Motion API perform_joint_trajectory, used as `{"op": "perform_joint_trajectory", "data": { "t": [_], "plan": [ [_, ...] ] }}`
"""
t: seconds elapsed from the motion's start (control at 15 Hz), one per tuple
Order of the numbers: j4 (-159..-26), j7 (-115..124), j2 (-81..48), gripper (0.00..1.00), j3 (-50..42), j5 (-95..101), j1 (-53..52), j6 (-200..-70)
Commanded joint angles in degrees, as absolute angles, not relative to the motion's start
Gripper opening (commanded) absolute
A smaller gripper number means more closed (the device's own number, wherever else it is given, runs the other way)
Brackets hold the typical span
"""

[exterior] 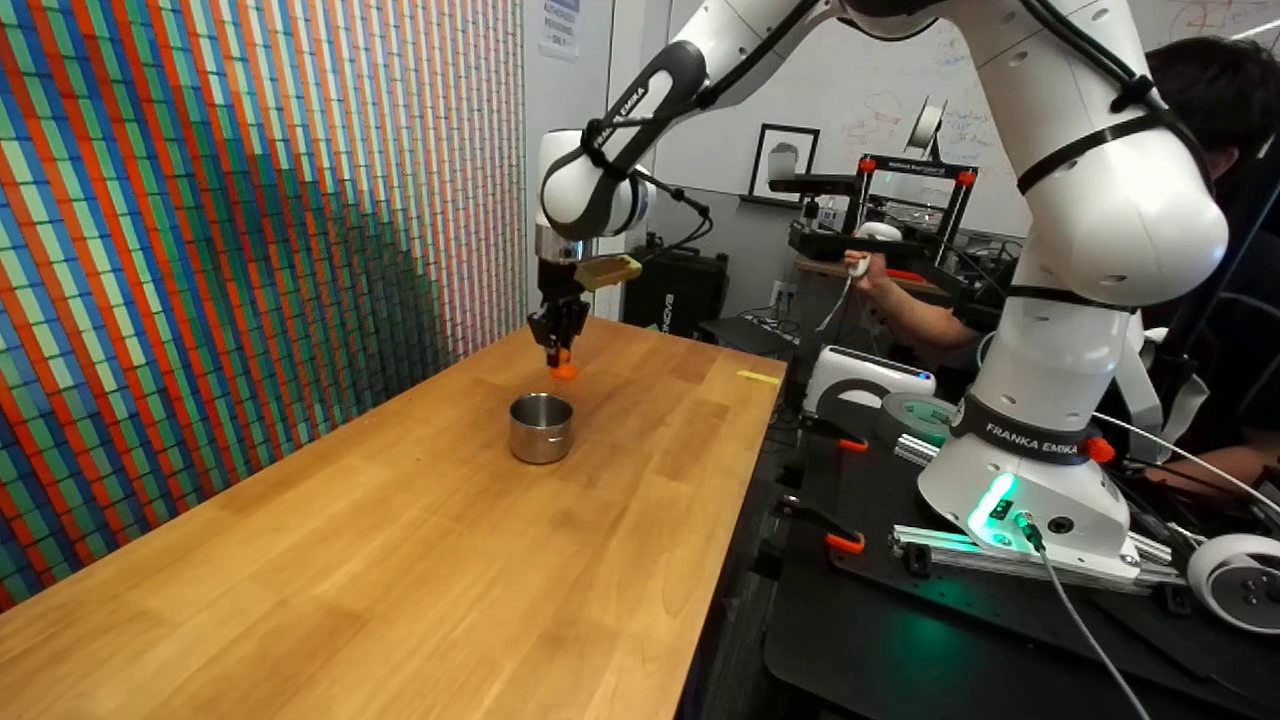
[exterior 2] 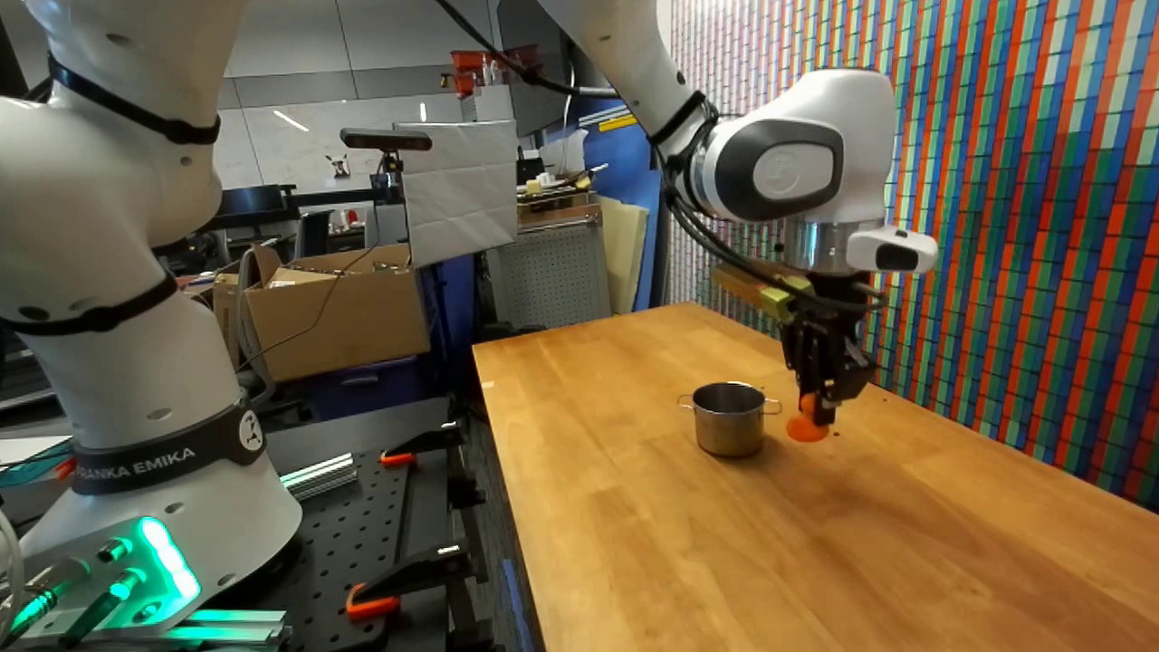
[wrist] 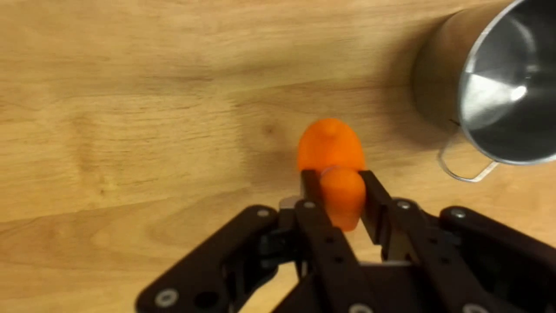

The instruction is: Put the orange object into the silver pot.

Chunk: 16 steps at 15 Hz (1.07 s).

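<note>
The orange object [exterior: 565, 368] is a small bright orange piece with a round wide end and a narrower stem. It shows in an exterior view [exterior 2: 807, 427] and in the wrist view [wrist: 331, 143]. My gripper [wrist: 336, 174] points down and is shut on its stem; the wide end hangs below the fingertips. It appears to be a little above the table, beside the pot. The silver pot [exterior: 541, 438] stands upright with thin wire handles; it also shows in an exterior view [exterior 2: 730, 430]. In the wrist view the pot [wrist: 441, 74] is at the upper right, partly cut off, and its visible inside looks empty.
The wooden table [exterior: 480, 580] carries the pot. A colourful striped wall [exterior 2: 1023, 272] runs along the table's far side. A yellow strip [exterior: 757, 377] lies near the table edge. Black clamps with orange tips [exterior 2: 373, 602] sit on the robot's mount beside the table.
</note>
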State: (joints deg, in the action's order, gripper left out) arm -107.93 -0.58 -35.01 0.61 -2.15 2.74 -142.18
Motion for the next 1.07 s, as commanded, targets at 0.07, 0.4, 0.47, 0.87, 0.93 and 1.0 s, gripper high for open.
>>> {"op": "perform_joint_trajectory", "data": {
  "t": [0.07, 0.4, 0.47, 0.87, 0.93, 1.0],
  "plan": [
    [-110.2, -3.5, -24.5, 0.16, 4.8, -9.7, 4.8, -134.2],
    [-111.5, -4.8, -22.0, 0.16, 6.2, -15.5, 3.7, -133.4],
    [-111.4, -5.4, -22.6, 0.16, 6.3, -16.2, 3.7, -133.5],
    [-114.1, -7.7, -25.3, 0.16, 7.3, -18.3, 3.0, -134.4],
    [-114.4, -8.0, -25.6, 0.16, 7.4, -18.3, 2.9, -134.8],
    [-114.7, -8.3, -26.0, 0.16, 7.5, -18.1, 2.8, -135.8]
  ]
}}
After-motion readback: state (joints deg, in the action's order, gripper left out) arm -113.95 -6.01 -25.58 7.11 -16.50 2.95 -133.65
